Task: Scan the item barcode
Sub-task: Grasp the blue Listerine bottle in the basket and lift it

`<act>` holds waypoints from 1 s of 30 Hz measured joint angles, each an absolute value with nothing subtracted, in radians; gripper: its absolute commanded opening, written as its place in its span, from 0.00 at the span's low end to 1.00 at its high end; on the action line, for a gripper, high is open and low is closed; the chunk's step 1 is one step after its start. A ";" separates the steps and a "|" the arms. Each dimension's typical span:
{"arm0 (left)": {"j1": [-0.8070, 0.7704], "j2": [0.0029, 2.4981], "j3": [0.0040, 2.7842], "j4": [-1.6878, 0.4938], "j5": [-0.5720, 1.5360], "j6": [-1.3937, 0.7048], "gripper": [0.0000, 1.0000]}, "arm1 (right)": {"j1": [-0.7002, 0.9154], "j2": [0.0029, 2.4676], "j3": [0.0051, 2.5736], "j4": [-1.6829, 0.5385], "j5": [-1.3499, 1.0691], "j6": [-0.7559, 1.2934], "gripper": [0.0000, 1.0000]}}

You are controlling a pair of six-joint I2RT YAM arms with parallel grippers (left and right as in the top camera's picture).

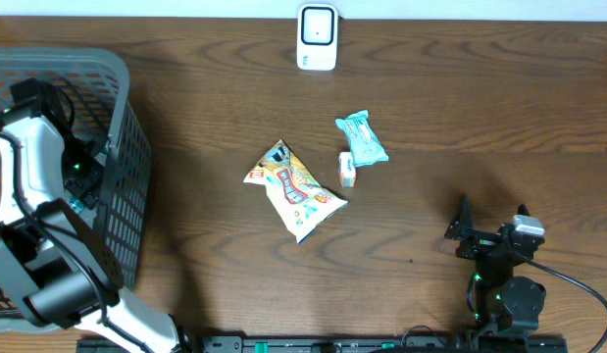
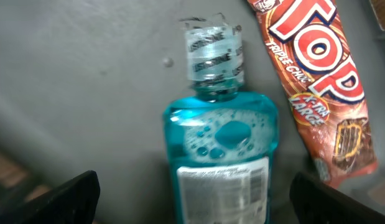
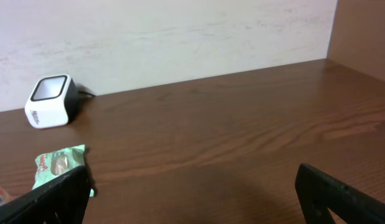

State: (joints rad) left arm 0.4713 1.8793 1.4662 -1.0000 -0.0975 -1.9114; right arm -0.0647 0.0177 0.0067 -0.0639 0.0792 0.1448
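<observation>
My left arm (image 1: 36, 162) reaches down into the grey basket (image 1: 132, 186). In the left wrist view, a blue mouthwash bottle (image 2: 220, 155) lies on the basket floor with its cap pointing away. Its white back label with a barcode (image 2: 259, 182) faces up. My left gripper (image 2: 197, 205) hangs open just above the bottle's lower half, one finger on each side and clear of it. The white scanner (image 1: 317, 37) stands at the table's far edge. My right gripper (image 1: 491, 226) rests open and holds nothing at the front right, facing the far edge.
A red chocolate bar wrapper (image 2: 323, 93) lies right of the bottle in the basket. On the table's middle lie a yellow snack bag (image 1: 295, 189), a small orange box (image 1: 347, 169) and a teal packet (image 1: 362, 138).
</observation>
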 measured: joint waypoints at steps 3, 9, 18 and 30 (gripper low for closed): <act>0.473 1.925 1.466 -0.968 -0.104 -1.915 0.98 | -0.065 0.018 0.007 -0.064 0.079 0.145 0.99; 0.477 2.000 1.465 -0.939 -0.109 -1.910 0.80 | -0.065 0.018 0.007 -0.064 0.079 0.145 0.99; 0.477 2.007 1.464 -0.955 -0.138 -1.801 0.52 | -0.065 0.018 0.007 -0.064 0.079 0.145 0.99; 0.550 1.778 1.444 -0.964 -0.156 -1.546 0.51 | -0.065 0.018 0.007 -0.064 0.079 0.145 0.99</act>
State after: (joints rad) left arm 0.5499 1.7779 1.4445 -0.9638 -0.1562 -1.5455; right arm -0.0647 0.0177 0.0067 -0.0639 0.0792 0.1448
